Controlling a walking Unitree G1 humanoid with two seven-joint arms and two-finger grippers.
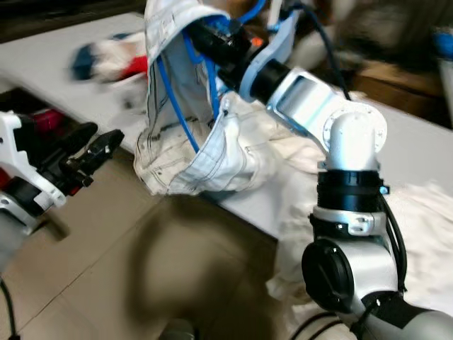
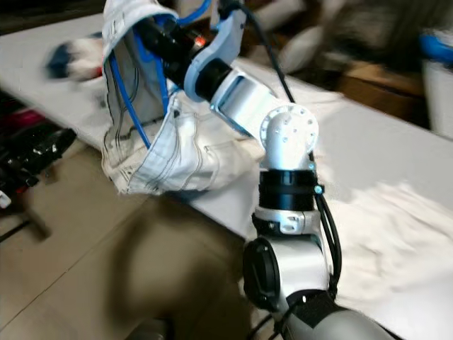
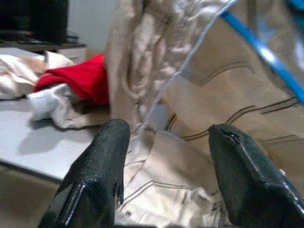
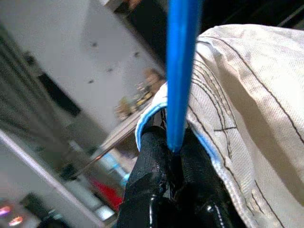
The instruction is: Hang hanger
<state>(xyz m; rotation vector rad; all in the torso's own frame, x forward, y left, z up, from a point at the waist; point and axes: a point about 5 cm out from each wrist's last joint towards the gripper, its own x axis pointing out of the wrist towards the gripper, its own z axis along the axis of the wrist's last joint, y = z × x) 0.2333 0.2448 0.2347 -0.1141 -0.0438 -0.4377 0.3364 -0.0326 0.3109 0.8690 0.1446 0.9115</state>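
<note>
Right gripper (image 4: 173, 152): raised at the far centre, above the table's near edge; its fingers are pinched tight around the blue hanger, inside a fold of the cream garment.
Hanger (image 1: 173, 106): thin blue wire or plastic, held up in the air by the right gripper, its lower part running down inside the garment.
Garment (image 1: 195, 152): cream, with dark stitching and a light blue trim at one hem; draped over the hanger and sagging past the table edge.
Left gripper (image 1: 95, 152): low on the left, over the floor, just beside the hanging garment; fingers spread wide with nothing between them.
Table (image 1: 425, 152): pale grey top, running from far left to near right.
Other clothes: a red, white and blue heap (image 1: 106, 60) at the far left; white cloth (image 1: 425, 227) at the near right.
Writing: no readable brand or label.
Floor (image 1: 106, 269): tan.
</note>
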